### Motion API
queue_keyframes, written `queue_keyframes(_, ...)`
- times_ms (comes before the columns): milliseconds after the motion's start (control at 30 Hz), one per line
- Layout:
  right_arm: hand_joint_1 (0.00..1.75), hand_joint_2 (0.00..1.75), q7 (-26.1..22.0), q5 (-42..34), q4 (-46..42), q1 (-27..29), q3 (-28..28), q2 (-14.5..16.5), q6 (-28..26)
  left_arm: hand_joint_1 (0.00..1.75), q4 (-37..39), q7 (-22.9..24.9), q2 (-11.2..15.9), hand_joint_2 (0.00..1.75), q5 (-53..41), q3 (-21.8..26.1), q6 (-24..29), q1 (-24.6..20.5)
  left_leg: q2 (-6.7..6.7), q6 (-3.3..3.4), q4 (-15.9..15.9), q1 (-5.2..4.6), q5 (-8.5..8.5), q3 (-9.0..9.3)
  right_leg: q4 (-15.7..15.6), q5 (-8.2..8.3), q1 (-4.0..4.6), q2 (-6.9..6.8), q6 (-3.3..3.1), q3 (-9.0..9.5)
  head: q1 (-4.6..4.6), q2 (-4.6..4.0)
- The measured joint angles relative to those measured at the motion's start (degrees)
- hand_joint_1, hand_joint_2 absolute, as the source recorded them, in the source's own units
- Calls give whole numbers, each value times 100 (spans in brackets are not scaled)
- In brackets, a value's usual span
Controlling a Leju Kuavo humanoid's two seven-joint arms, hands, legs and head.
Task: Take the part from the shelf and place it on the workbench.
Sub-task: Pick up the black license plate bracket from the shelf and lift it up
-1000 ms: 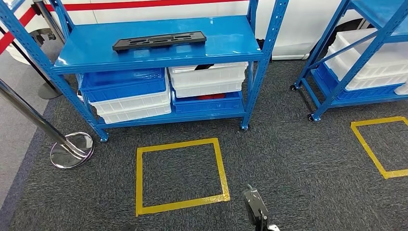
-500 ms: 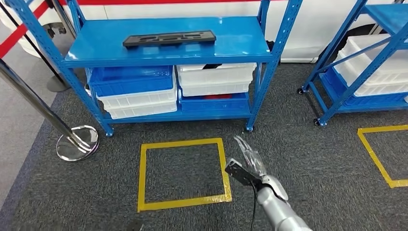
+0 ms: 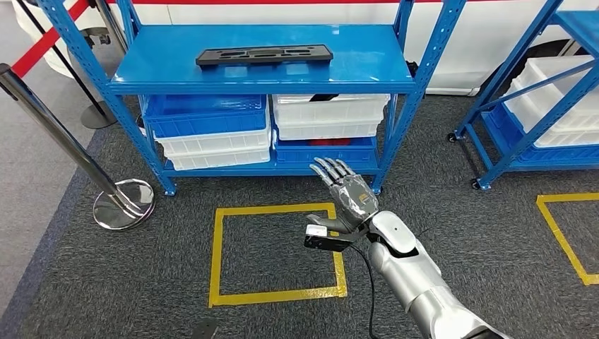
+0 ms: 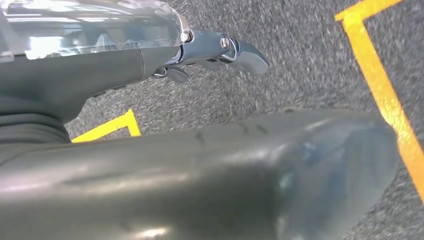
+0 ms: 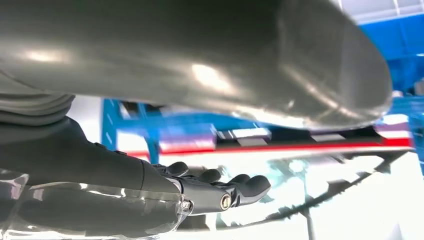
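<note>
Head view shows our right robot hand (image 3: 347, 199) raised in front of the shelf (image 3: 263, 69), fingers apart and stretched, holding nothing; we judge it is lifted like this to get ready for the reach toward the part (image 3: 264, 55). This part, one long black piece, lies flat on the top board of the shelf, well apart from the hand and untouched. It lies about midway between the front and back edges, which should still leave it easy to take from our side. Our left robot hand (image 4: 200, 52) hangs low over the carpet, fingers loose and apart, with nothing in it. Under the top board we count six bins: a blue one (image 3: 205, 116) on two white ones (image 3: 213, 150) at the left, and two white ones (image 3: 330, 116) on a blue one (image 3: 323, 151) at the right. On the floor one square of yellow tape (image 3: 276, 254) is complete, probably a standing mark, and a part of a second square (image 3: 565, 236) is at the right. One chrome post (image 3: 123, 204) stands at the left. We do not see any worktop.
</note>
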Motion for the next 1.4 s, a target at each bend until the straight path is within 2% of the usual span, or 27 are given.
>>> queue_keyframes(67,0,0,99,234,-212,-69,271,-50,-88,0,11,28,-8,0,-71,20,9,-6,3,-54,-7,7,-27,12,-53,2,-18,-6,-46,29,1,0)
queue_keyframes(133,0,0,209,458,-411,-154,505,-87,-186,0,20,51,-15,0,-150,40,25,-12,24,-115,258,11,-180,-88,-116,0,-57,-23,-103,110,0,0)
queue_keyframes(233,0,0,368,782,-659,-306,884,-149,-332,0,29,73,-17,0,-267,96,45,-25,51,-187,1380,58,-599,-693,-135,-57,-61,-39,-140,205,-1,0)
queue_keyframes(267,0,0,415,885,-730,-338,1018,-176,-373,0,35,82,-17,0,-303,119,50,-22,58,-203,1634,74,-621,-870,-133,-86,-60,-40,-135,235,-1,0)
queue_keyframes(300,0,0,468,992,-804,-363,1153,-205,-419,0,42,92,-17,0,-345,137,56,-19,66,-216,1671,90,-525,-945,-131,-120,-61,-42,-126,274,-1,0)
queue_keyframes(333,0,0,522,1100,-876,-386,1275,-230,-465,0,49,104,-17,0,-384,147,63,-17,81,-224,1462,108,-315,-897,-129,-161,-63,-42,-112,325,-1,0)
queue_keyframes(367,0,0,576,1204,-945,-413,1381,-252,-515,0,54,116,-17,0,-423,154,72,-18,101,-229,1065,125,-39,-751,-128,-207,-66,-43,-95,384,-1,0)
queue_keyframes(433,0,0,663,1364,-1049,-487,1533,-291,-602,0,68,134,-21,0,-485,170,87,-32,144,-207,320,123,275,-420,-120,-299,-55,-45,-37,469,-1,0)
queue_keyframes(500,0,0,703,1441,-1121,-551,1635,-328,-645,0,81,147,-27,0,-515,185,100,-48,154,-128,52,91,251,-295,-114,-346,-42,-51,36,489,0,0)
queue_keyframes(600,0,0,707,1450,-1194,-583,1751,-367,-677,0,84,156,-28,0,-521,200,114,-54,115,16,-8,74,178,-217,17,-370,-72,-57,126,468,2,0)
queue_keyframes(667,0,0,703,1432,-1212,-616,1812,-382,-703,0,84,158,-28,0,-519,225,125,-65,100,87,-30,70,121,-115,542,-505,-81,-52,150,163,3,0)
queue_keyframes(733,0,0,703,1419,-1214,-633,1874,-388,-719,0,84,160,-28,0,-511,255,132,-70,90,130,-30,42,44,-34,1308,-744,-71,-47,147,-382,3,0)
queue_keyframes(767,0,0,703,1418,-1214,-625,1904,-389,-720,0,84,161,-28,0,-507,267,134,-64,78,142,-30,23,-1,17,1559,-819,-65,-46,134,-615,3,0)
queue_keyframes(800,0,0,702,1416,-1214,-616,1930,-389,-721,0,84,161,-27,0,-504,276,135,-53,62,152,-30,3,-51,81,1634,-809,-53,-43,109,-763,3,0)
queue_keyframes(833,0,0,702,1410,-1214,-611,1952,-389,-720,0,84,162,-27,0,-502,284,135,-39,45,161,-30,-15,-106,159,1502,-682,-33,-41,68,-808,3,0)
queue_keyframes(867,0,0,703,1401,-1214,-613,1969,-391,-720,0,87,162,-28,0,-505,286,135,-27,32,165,-32,-28,-165,245,1180,-433,3,-38,13,-758,3,0)
queue_keyframes(933,0,0,704,1369,-1213,-625,1988,-404,-730,0,112,163,-36,0,-517,288,135,-3,7,155,-41,-43,-284,384,364,198,111,-24,-118,-571,4,0)
queue_keyframes(967,0,0,706,1356,-1214,-625,1994,-415,-739,0,127,166,-41,0,-525,288,135,-1,-2,136,-49,-48,-339,426,83,396,155,-11,-164,-503,4,0)
queue_keyframes(1000,0,0,708,1345,-1215,-617,1999,-427,-750,0,140,171,-45,0,-534,289,135,1,-9,116,-44,-53,-371,459,-77,492,180,1,-191,-467,4,0)
queue_keyframes(1067,0,0,715,1339,-1235,-586,2006,-445,-773,0,144,183,-48,0,-559,290,131,-9,-10,73,1,-65,-389,495,-152,449,164,10,-205,-386,4,0)
queue_keyframes(1133,0,0,722,1335,-1272,-558,2005,-472,-792,0,144,200,-46,0,-579,290,125,-15,12,30,297,-61,-366,398,-215,396,131,-3,-231,-228,4,0)
queue_keyframes(1200,0,0,719,1333,-1302,-542,2009,-492,-797,0,145,222,-43,0,-576,290,123,-26,38,-30,934,-25,-474,31,-250,309,116,-14,-252,-84,4,0)
queue_keyframes(1233,0,0,714,1333,-1309,-534,2013,-491,-791,0,145,230,-40,0,-565,291,123,-28,44,-67,1263,3,-620,-212,-251,257,110,-17,-255,-32,3,0)
queue_keyframes(1300,0,0,704,1332,-1316,-507,2020,-490,-769,0,145,238,-30,0,-543,292,123,-15,52,-152,1562,69,-908,-571,-247,139,87,-12,-229,94,3,0)
queue_keyframes(1333,0,0,702,1331,-1318,-494,2021,-490,-759,0,145,238,-26,0,-538,292,123,-6,61,-195,1460,101,-901,-630,-241,73,69,-9,-207,172,3,0)
queue_keyframes(1367,0,0,703,1330,-1320,-483,2021,-489,-755,0,145,237,-23,0,-540,292,122,2,73,-234,1199,134,-741,-612,-228,0,47,-8,-179,257,3,0)
queue_keyframes(1400,0,0,703,1329,-1322,-477,2021,-489,-754,0,146,237,-22,0,-545,292,117,10,90,-269,828,168,-424,-545,-212,-77,29,-9,-146,325,4,0)
